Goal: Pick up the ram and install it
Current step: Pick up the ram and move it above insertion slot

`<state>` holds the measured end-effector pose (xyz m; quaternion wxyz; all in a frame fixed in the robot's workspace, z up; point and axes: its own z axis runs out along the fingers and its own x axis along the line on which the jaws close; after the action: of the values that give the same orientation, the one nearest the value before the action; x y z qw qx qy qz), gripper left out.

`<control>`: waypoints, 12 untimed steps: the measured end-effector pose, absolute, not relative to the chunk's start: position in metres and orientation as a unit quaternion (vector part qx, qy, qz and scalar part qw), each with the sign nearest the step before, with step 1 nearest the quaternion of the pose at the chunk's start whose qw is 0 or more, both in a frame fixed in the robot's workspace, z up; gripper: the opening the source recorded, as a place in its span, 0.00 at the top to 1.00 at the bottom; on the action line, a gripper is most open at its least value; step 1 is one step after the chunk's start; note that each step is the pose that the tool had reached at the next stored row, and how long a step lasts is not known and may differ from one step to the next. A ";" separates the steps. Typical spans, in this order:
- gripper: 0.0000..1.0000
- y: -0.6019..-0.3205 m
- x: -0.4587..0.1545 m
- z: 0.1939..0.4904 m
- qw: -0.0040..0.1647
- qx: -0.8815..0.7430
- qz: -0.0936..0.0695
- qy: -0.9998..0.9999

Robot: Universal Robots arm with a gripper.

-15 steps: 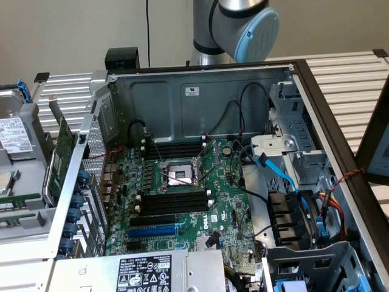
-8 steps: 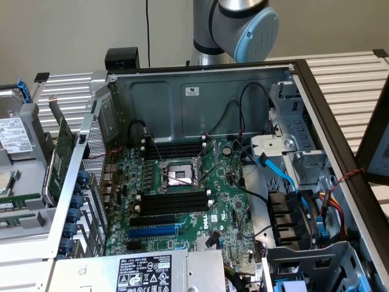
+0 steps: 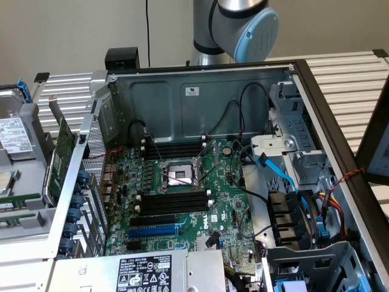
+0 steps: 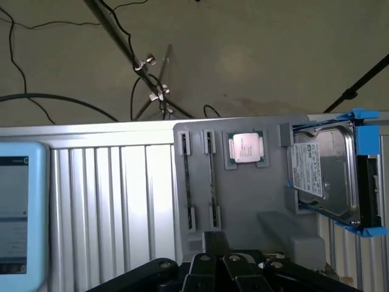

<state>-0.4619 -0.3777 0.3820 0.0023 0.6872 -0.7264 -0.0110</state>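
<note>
1. In the exterior view, my silver arm with the pale blue joint cap (image 3: 240, 27) stands at 12 o'clock of the open grey metal computer case (image 3: 200, 97), behind its back wall.
2. My black gripper (image 4: 234, 266) hangs just beside the edge of the grey plastic parts tray (image 4: 243, 201), at the end of its two long narrow grooves (image 4: 186, 182). Whether it is apart or together I cannot tell.
3. The tray holds a square silver processor chip (image 4: 246, 148) in a recess. On one side of the chip is a silver hard drive in a blue bracket (image 4: 325, 173), and on the other side are the grooves.
4. The ram, a long narrow green circuit-board stick (image 3: 18, 202), lies in that tray at 9 o'clock of the case, well apart from the motherboard.
5. Inside the case the green motherboard (image 3: 225, 207) lies flat. Long black slots (image 3: 173, 202) sit at 6 o'clock and at 12 o'clock of the silver processor socket (image 3: 179, 176), and a light blue cable (image 3: 279, 173) is at 3 o'clock.
6. A wider green expansion card (image 3: 61, 158) stands on edge between the tray and the case wall.
</note>
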 end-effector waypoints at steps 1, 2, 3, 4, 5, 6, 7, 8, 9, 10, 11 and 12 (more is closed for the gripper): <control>0.89 -0.378 -0.462 0.382 0.002 0.688 -0.011 -0.726; 0.89 -0.378 -0.462 0.381 0.002 0.688 -0.011 -0.725; 0.89 -0.378 -0.462 0.381 0.002 0.689 -0.011 -0.725; 0.89 -0.378 -0.462 0.380 0.002 0.690 -0.011 -0.724; 0.89 -0.378 -0.462 0.380 0.002 0.691 -0.011 -0.722; 0.89 -0.378 -0.462 0.379 0.002 0.693 -0.011 -0.721; 0.89 -0.378 -0.462 0.379 0.002 0.695 -0.011 -0.719; 0.89 -0.378 -0.462 0.378 0.003 0.696 -0.011 -0.718; 0.89 -0.378 -0.462 0.378 0.003 0.697 -0.011 -0.717; 0.89 -0.378 -0.462 0.377 0.003 0.699 -0.011 -0.715; 0.89 -0.378 -0.462 0.377 0.003 0.699 -0.011 -0.715; 0.89 -0.378 -0.462 0.377 0.003 0.700 -0.011 -0.714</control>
<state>-0.4620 -0.3777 0.3766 0.0028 0.7003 -0.7138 -0.0111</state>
